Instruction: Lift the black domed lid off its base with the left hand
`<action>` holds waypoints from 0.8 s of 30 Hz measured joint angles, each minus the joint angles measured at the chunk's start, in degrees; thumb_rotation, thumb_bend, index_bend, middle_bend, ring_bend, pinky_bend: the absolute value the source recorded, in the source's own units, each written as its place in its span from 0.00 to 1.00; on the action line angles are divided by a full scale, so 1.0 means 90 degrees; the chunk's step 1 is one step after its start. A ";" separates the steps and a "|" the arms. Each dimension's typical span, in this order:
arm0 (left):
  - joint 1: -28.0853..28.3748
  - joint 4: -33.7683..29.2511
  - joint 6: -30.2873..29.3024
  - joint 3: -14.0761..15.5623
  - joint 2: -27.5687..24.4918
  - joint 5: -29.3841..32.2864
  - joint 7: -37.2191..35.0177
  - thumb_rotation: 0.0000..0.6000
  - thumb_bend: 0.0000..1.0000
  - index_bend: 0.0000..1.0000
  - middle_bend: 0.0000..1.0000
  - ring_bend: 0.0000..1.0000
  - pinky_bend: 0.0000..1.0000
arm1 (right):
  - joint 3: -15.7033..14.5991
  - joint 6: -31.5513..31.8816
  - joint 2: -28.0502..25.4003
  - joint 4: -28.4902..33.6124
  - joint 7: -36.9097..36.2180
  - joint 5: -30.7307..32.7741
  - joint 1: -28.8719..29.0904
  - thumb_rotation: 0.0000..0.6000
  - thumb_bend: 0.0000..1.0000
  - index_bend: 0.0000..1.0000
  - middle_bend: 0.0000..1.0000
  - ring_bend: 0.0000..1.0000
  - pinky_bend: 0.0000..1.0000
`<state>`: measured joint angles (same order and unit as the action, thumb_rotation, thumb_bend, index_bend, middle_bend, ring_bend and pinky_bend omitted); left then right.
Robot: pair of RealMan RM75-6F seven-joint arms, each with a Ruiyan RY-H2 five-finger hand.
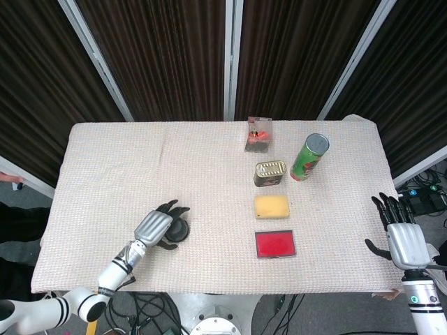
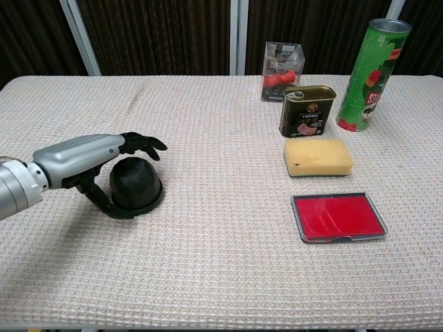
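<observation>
The black domed lid (image 2: 136,181) sits on its flat black base (image 2: 151,203) at the front left of the cloth-covered table (image 2: 208,263). My left hand (image 2: 83,158) reaches over it from the left. Its fingers (image 2: 144,144) are spread just above the dome, and the thumb lies low against the lid's left side. No firm grip shows. In the head view the left hand (image 1: 154,227) covers the left part of the lid (image 1: 180,232). My right hand (image 1: 401,234) hangs off the table's right front corner, fingers apart and holding nothing.
On the right half stand a red tray (image 2: 338,216), a yellow sponge (image 2: 318,156), a meat tin (image 2: 306,111), a green tube can (image 2: 367,76) and a clear box with red contents (image 2: 282,62). Dark curtains hang behind the table.
</observation>
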<state>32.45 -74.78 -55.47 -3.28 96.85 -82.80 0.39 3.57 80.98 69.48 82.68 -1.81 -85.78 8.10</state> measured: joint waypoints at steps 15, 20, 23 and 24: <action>0.0068 0.0313 0.0010 0.0053 0.0179 0.0054 -0.0122 1.00 0.02 0.12 0.22 0.00 0.16 | -0.0009 -0.0072 0.0022 -0.0046 -0.0014 0.0037 0.0018 1.00 0.10 0.00 0.02 0.00 0.00; 0.0096 0.0353 0.0031 0.0052 0.0170 0.0072 -0.0260 1.00 0.02 0.12 0.24 0.00 0.16 | -0.0019 -0.0108 0.0044 -0.0065 -0.0002 0.0046 0.0031 1.00 0.10 0.00 0.02 0.00 0.00; 0.0115 0.0362 0.0050 0.0041 0.0149 0.0101 -0.0307 1.00 0.03 0.12 0.25 0.00 0.16 | -0.0022 -0.0110 0.0055 -0.0072 0.0008 0.0045 0.0033 1.00 0.10 0.00 0.02 0.00 0.00; 0.0119 0.0375 0.0056 0.0040 0.0148 0.0111 -0.0304 1.00 0.03 0.12 0.25 0.00 0.16 | -0.0023 -0.0109 0.0056 -0.0072 0.0011 0.0040 0.0034 1.00 0.10 0.00 0.02 0.00 0.00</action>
<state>33.52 -71.41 -54.96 -2.92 98.19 -81.80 -2.35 3.36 80.00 69.98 82.03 -1.71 -85.42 8.40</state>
